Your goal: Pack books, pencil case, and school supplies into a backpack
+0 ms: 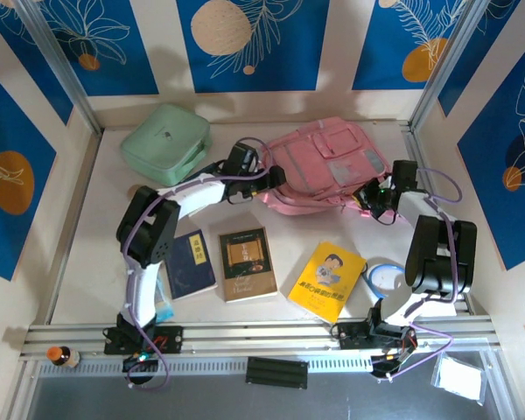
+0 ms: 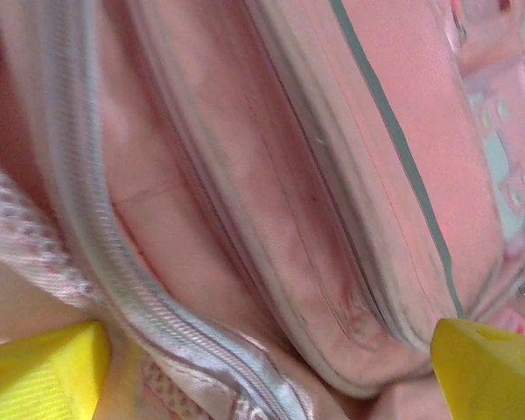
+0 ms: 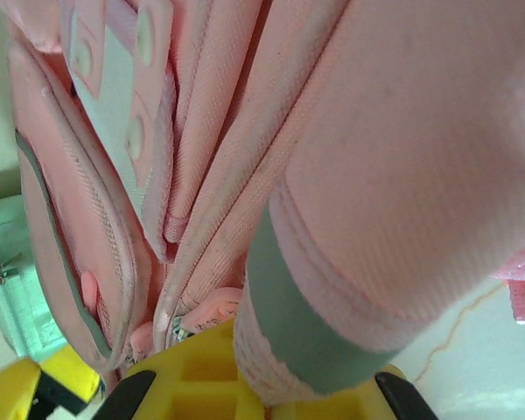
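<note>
The pink backpack [image 1: 319, 162] lies flat at the back middle of the table. My left gripper [image 1: 264, 181] is at its left edge. It stands open, with its yellow fingertips [image 2: 39, 372] wide apart on either side of a grey zip [image 2: 171, 324] and pink fabric [image 2: 271, 219]. My right gripper [image 1: 369, 198] is at the backpack's lower right corner, shut on a pink strap [image 3: 394, 201] with a mint-green band [image 3: 306, 324]. A navy book [image 1: 190, 262], a brown book [image 1: 247, 262] and a yellow book [image 1: 326, 278] lie flat in front. The pencil case is hidden.
A mint-green square case [image 1: 164, 143] sits at the back left, close to the left arm. A white and blue round item [image 1: 385, 278] lies by the right arm's base. Walls close in the table on three sides.
</note>
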Action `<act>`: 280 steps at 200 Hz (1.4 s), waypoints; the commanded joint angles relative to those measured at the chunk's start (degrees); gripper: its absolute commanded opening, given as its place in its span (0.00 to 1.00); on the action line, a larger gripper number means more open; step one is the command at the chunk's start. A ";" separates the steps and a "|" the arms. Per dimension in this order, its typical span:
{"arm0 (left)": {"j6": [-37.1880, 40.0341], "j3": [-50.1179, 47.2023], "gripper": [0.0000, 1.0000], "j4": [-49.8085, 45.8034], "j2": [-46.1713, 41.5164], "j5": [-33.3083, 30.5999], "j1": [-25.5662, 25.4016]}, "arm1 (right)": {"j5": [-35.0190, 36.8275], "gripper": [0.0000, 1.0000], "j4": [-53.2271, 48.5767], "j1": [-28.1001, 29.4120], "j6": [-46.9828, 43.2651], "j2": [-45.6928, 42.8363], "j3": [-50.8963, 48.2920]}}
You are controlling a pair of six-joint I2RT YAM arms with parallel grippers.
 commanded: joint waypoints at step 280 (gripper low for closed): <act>3.70 24.36 0.40 -19.09 8.79 -32.65 -24.01 | -5.86 0.07 1.40 10.83 20.92 -9.52 5.85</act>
